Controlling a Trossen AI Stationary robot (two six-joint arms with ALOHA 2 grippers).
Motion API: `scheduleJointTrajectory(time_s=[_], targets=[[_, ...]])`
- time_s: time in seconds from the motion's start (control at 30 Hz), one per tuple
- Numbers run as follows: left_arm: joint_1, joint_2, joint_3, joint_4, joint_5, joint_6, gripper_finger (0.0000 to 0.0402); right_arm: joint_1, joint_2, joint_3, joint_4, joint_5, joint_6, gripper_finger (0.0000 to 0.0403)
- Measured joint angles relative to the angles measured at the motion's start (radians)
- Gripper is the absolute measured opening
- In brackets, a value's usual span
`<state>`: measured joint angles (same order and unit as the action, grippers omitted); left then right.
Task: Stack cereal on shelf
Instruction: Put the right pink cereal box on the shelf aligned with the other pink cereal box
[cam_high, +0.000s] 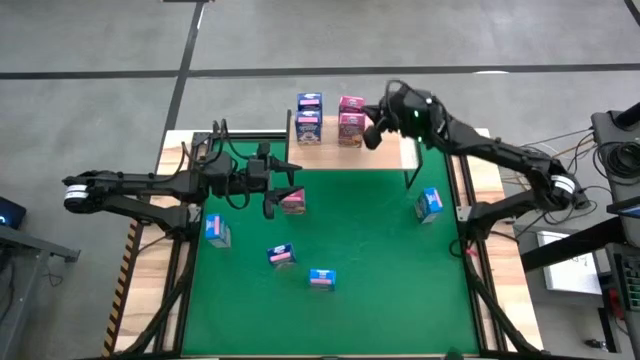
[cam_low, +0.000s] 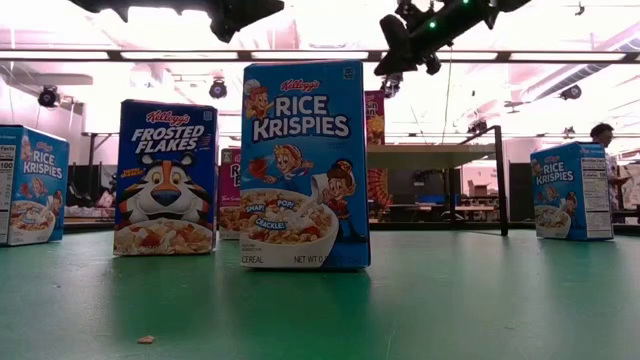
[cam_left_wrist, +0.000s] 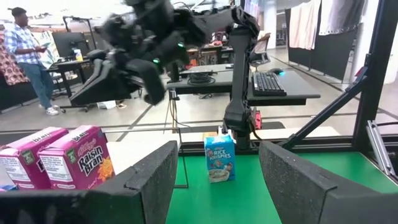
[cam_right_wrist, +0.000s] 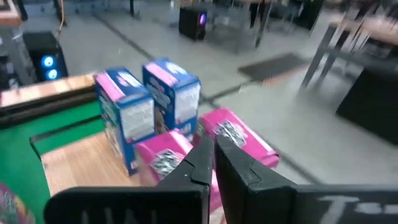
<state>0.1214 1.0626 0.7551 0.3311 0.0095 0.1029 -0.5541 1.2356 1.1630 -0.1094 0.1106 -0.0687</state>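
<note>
Cereal boxes, tiny ones; four stand on the shelf (cam_high: 385, 150), two dark blue-purple (cam_high: 308, 118) side by side with two pink (cam_high: 350, 120), all at the shelf's end farthest from the right arm's base; the shelf itself is a pale wood board on thin black legs, set along the far edge of the green table (cam_high: 380, 250).

Off the shelf, on the green: a pink box (cam_high: 293, 201) in front of the shelf, just beside the left gripper (cam_high: 280, 190); two light blue boxes and one dark blue box farther out from the shelf (cam_high: 217, 231), (cam_high: 282, 255), (cam_high: 321, 279); one more light blue (cam_high: 429, 203) by the shelf's leg on the right arm's side.

Left gripper hangs high over the green, fingers half open, nothing between them; its wrist view looks straight through the gap at a Rice Krispies box (cam_left_wrist: 219, 157), with Raisin Bran boxes (cam_left_wrist: 78, 163) beside it.

Right gripper (cam_high: 372, 128) is over the shelf by the pink boxes, fingers pressed together on nothing; its wrist view shows the fingers (cam_right_wrist: 193, 168) just above the pink tops (cam_right_wrist: 236, 134).

Low view reads the print the overhead cannot: Rice Krispies (cam_low: 303, 165) up close, Frosted Flakes (cam_low: 166, 178) next to it; a person (cam_left_wrist: 28, 56) stands in the room beyond.
</note>
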Motion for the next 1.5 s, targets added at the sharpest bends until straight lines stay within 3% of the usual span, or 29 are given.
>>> scheduleJointTrajectory(time_s=[0.27, 0.5, 1.5], targets=[[0.0, 0.0, 0.0, -0.001, 0.0, 0.01, 0.021, -0.142, 0.155, 0.244, -0.259, -0.221, -0.008, 0.0008], [0.0, 0.0, 0.0, -0.002, 0.0, 0.011, 0.021, -0.197, 0.269, 0.373, -0.391, -0.242, -0.043, 0.0008], [0.0, 0.0, 0.0, 0.007, 0.0, 0.011, 0.021, -0.206, 0.287, 0.413, -0.412, -0.241, -0.279, 0.0009]])
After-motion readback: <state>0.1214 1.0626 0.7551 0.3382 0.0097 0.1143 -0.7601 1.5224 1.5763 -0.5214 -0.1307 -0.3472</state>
